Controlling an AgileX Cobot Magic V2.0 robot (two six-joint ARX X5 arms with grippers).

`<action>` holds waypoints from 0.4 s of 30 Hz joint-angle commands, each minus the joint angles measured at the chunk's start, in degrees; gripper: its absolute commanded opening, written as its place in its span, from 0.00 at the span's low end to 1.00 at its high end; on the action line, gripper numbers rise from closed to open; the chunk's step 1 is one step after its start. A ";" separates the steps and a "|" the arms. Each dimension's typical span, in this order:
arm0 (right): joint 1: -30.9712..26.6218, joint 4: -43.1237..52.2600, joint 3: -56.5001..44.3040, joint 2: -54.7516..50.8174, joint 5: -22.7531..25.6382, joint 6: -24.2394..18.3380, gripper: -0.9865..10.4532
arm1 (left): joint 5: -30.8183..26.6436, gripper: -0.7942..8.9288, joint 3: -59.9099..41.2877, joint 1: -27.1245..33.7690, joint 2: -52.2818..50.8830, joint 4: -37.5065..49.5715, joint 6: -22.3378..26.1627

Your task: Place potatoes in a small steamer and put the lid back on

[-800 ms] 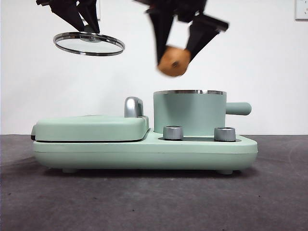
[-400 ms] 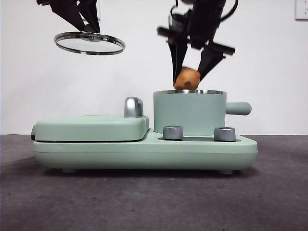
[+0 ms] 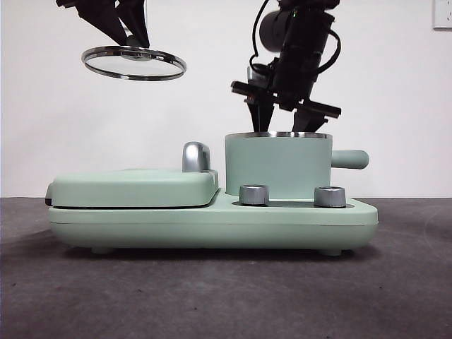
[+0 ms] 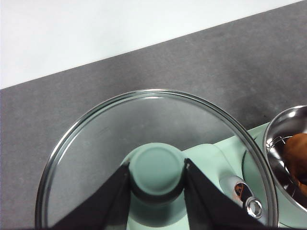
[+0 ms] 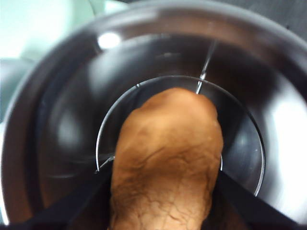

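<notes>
1. Down inside the small steamer (image 3: 277, 165), the right gripper (image 5: 165, 191) has its jaws closed on either side of the potato (image 5: 168, 163), which hangs over the wire ring rack on the steel floor. Whether the potato already touches that rack cannot be told from the right wrist view.
2. From the front, only the upper part of this gripper (image 3: 282, 113) shows above the steel rim; the potato itself is hidden by the pot wall.
3. My judgement is that the potato will handle as a firm, fairly heavy, rounded lump with dry, wrinkled skin, so it should not slip much. It could roll once let go, so a low release suits it better than a drop.
4. The grip across its narrow middle looks sound; the jaws stand only as wide as the potato's breadth.
5. Up to the side, above the flat griddle cover (image 3: 134, 187), the left gripper (image 4: 157, 184) pinches the mint-green knob (image 4: 157, 170) of the lid (image 3: 134, 63), holding it roughly level and well clear of the pot.
6. The glass lid is likely stiff, breakable and smooth on its steel rim, so the knob is the right place to hold it.
7. It must come down level to seat properly.
</notes>
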 commanded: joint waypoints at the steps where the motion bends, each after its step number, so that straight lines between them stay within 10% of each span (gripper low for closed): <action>1: 0.31 0.22 1.60 0.96 -0.11 -0.85 0.30 | 0.11 0.10 1.60 -0.20 -0.42 1.53 -0.02; 12: -0.17 -6.12 9.62 0.90 0.26 -2.23 0.47 | 0.13 0.10 1.60 -0.22 -0.42 0.70 -0.24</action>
